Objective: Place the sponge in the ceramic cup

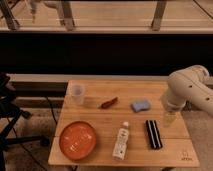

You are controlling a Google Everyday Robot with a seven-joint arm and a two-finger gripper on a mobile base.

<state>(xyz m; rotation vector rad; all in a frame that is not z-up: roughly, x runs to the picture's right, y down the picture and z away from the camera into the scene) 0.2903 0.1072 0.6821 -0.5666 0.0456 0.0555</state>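
Note:
The light-blue sponge (140, 105) lies flat on the wooden table (100, 120), right of centre toward the back. At the back left corner stands the whitish ceramic cup (77, 94), upright, and nothing shows inside it. My white arm reaches in from the right, and its gripper (169, 119) hangs over the table's right side. The gripper is a short way to the right of the sponge and slightly nearer the front, not touching it. The cup is far off to its left.
A red chili-like object (108, 103) lies between cup and sponge. An orange round dish (77, 139) sits front left, a white bottle (121, 141) lies front centre, and a black ribbed bar (153, 134) lies front right. A dark stand (7, 115) is left of the table.

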